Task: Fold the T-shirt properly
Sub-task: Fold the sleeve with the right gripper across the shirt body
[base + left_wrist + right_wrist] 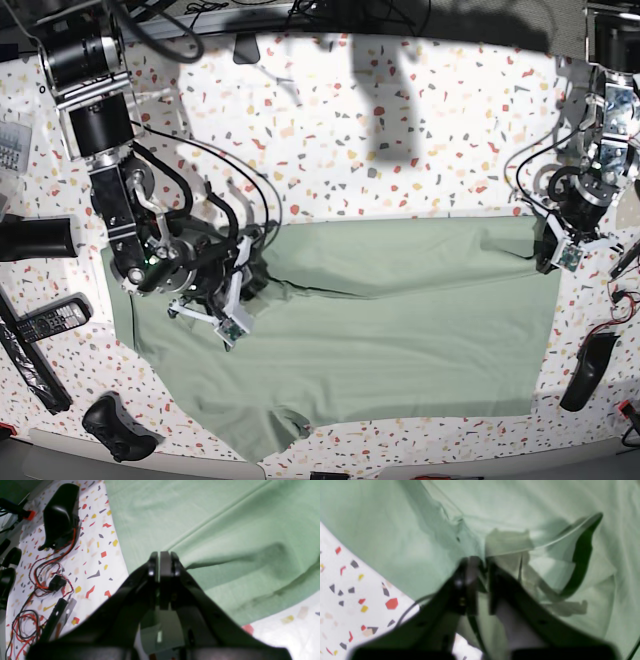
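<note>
The pale green T-shirt [400,320] lies spread across the middle of the speckled table [400,150]. My right gripper [252,264] sits on its left part, by the collar. In the right wrist view it [481,563] is shut on a bunched fold of the T-shirt [382,530]. My left gripper [548,250] is at the shirt's upper right corner. In the left wrist view its fingers [162,555] are pressed together at the edge of the T-shirt [225,530], and a crease runs out from the tips.
A black remote [40,325] and a black game controller [115,425] lie left of the shirt. A black mouse-shaped device [590,370] [60,512] and red and black cables [42,580] lie at the right edge. The table's back half is bare.
</note>
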`<action>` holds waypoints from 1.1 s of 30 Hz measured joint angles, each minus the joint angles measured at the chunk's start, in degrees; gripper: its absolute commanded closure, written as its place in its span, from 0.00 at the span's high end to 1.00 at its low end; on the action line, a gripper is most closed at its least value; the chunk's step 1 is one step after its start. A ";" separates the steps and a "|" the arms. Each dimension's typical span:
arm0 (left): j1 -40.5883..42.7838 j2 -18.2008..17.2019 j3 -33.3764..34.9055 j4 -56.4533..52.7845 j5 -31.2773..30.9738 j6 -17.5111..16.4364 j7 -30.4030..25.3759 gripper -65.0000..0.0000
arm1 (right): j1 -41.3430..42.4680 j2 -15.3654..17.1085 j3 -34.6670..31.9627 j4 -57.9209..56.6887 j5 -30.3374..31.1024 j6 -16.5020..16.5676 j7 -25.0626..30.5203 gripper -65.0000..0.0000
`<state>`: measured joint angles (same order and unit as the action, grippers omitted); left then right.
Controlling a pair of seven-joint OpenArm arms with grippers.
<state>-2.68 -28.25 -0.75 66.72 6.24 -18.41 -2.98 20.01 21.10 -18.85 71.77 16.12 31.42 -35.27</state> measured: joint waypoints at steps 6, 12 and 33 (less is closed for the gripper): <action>0.00 -0.02 0.00 0.00 0.00 0.00 0.00 0.00 | 0.31 0.00 0.00 0.00 -1.60 0.00 4.46 0.00; 0.00 0.00 0.00 0.00 0.00 0.00 0.00 0.00 | 1.27 -0.02 0.00 0.00 -10.88 0.00 16.11 0.00; 0.00 -0.02 0.00 0.00 0.00 0.00 0.00 0.00 | 2.21 -7.15 0.17 -0.11 -23.65 -7.37 20.90 0.33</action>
<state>-2.68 -28.27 -0.75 66.72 6.24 -18.41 -2.98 22.22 13.96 -18.68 71.66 -7.53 24.05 -14.37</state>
